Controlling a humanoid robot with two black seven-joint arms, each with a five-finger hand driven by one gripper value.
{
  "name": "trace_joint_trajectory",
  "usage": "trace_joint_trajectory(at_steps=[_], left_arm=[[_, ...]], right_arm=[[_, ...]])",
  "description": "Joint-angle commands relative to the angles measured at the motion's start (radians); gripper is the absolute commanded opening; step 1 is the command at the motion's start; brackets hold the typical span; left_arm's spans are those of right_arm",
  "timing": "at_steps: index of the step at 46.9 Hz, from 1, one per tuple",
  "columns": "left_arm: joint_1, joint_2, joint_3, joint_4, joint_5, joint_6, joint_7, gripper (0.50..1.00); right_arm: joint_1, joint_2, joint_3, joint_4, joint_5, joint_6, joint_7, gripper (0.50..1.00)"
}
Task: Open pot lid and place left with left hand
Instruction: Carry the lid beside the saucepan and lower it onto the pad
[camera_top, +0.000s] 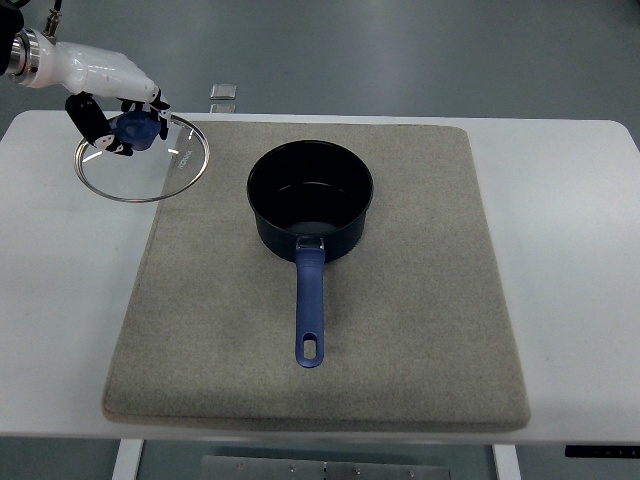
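Nearest me lies the grey rectangular felt mat spread over the white table, and on it, well off to the right of my hand and closer to me than it, stands the dark blue saucepan, uncovered, its blue handle pointing back toward me. Farther out, at the far left corner, my left hand is curled down around the blue knob of the round glass lid with a metal rim, fingers closed tight on it. The lid sits directly beneath my hand, part over the mat's far left corner and part over bare table; I cannot tell whether its rim already rests flat or hangs just above. That is where I judge the risk lies: if I let go while the lid is tilted or raised, it could drop, rattle, and slide toward the table's left edge, and the step between mat and table could leave it rocking. Opening my fingers unevenly might also drag the knob sideways. Beyond my hand, a small grey metal block sits on the floor past the table's far edge.
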Motion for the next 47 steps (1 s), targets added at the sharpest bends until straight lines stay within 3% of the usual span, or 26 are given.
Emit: trace_joint_trajectory(at_steps=[1, 47], left_arm=[[0.012, -0.014, 0.0, 0.0, 0.0, 0.001, 0.0, 0.5], [0.113, -0.149, 0.0, 0.008, 0.006, 0.048, 0.0, 0.5]], right_arm=[[0.0, 0.0, 0.0, 0.0, 0.0, 0.0, 0.0, 0.917], [0.0, 0.0, 0.0, 0.0, 0.0, 0.0, 0.0, 0.917]])
